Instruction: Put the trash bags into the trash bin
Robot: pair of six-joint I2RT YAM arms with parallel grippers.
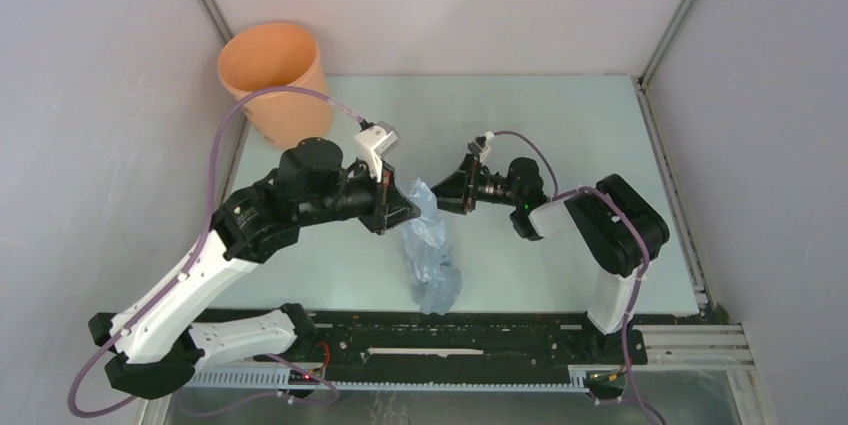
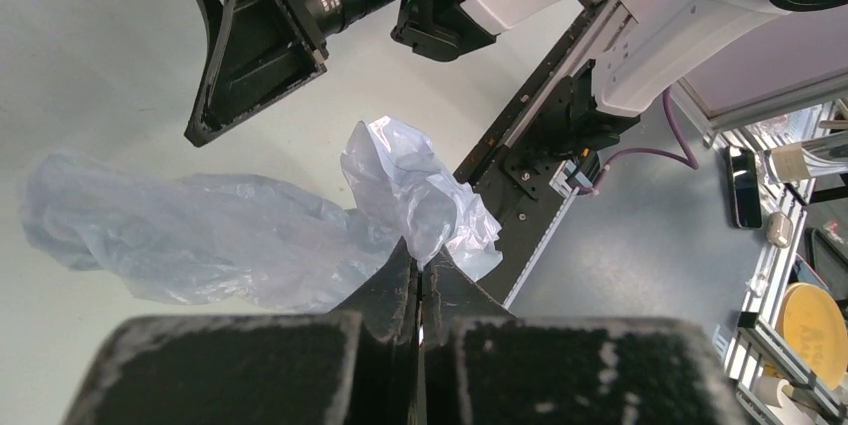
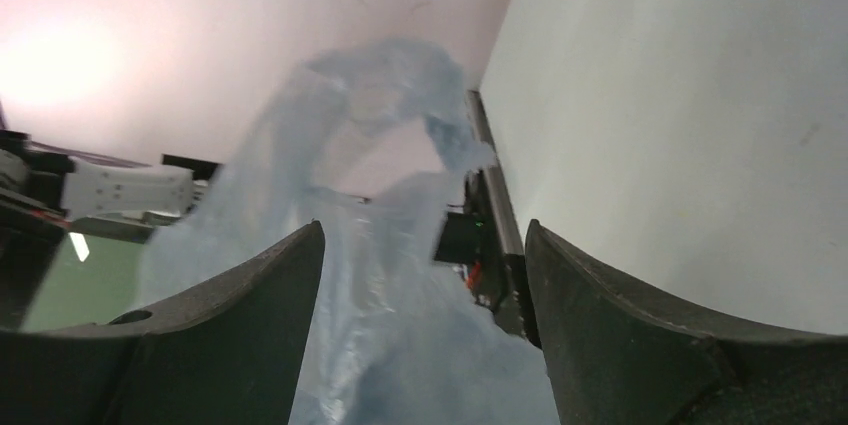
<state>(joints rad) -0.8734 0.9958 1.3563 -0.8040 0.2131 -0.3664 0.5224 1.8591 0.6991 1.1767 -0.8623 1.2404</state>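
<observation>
The pale blue-grey trash bag (image 1: 428,255) hangs in the middle of the table, its lower end crumpled near the front edge. My left gripper (image 1: 408,207) is shut on the bag's upper part; in the left wrist view the film (image 2: 400,190) bunches out above the closed jaws (image 2: 420,270). My right gripper (image 1: 440,188) is open, just right of the bag's top, jaws pointing at it. In the right wrist view the bag (image 3: 390,245) fills the gap between its spread fingers (image 3: 250,295). The orange trash bin (image 1: 275,80) stands upright and apart at the far left corner.
Grey enclosure walls close the table (image 1: 560,125) at left, back and right. A black rail (image 1: 450,335) with both arm bases runs along the near edge. The left arm's pink cable (image 1: 260,100) loops in front of the bin.
</observation>
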